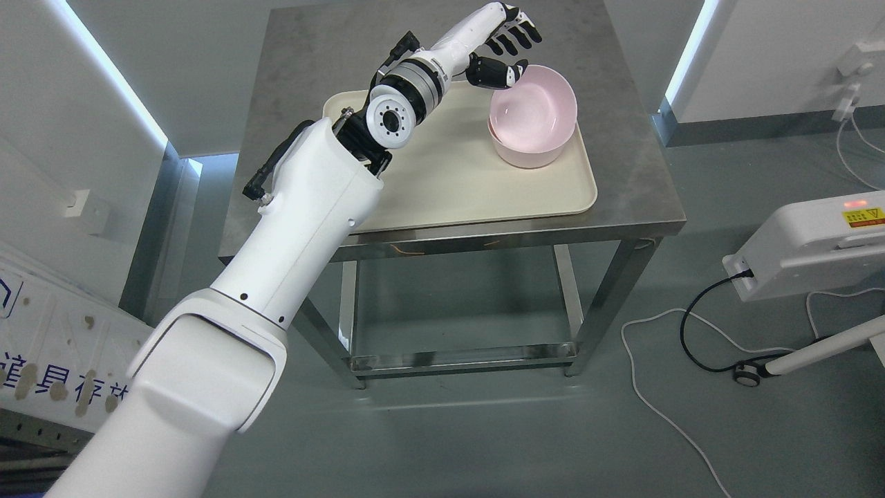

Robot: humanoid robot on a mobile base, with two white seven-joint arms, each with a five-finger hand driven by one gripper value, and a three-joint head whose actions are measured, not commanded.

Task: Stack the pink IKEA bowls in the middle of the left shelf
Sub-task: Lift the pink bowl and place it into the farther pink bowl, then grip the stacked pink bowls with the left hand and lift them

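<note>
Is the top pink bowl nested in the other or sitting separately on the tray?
Nested: the top pink bowl sits tilted inside the lower bowl on the tray.

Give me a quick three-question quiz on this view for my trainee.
1. True or false: the pink bowls are nested on the cream tray.
2. What carries the tray? A) steel table B) floor C) shelf
3. The left hand sits by which side of the bowls' rim?

Key: 1. true. 2. A, the steel table. 3. The upper left side; fingers spread, no grip visible.
</note>
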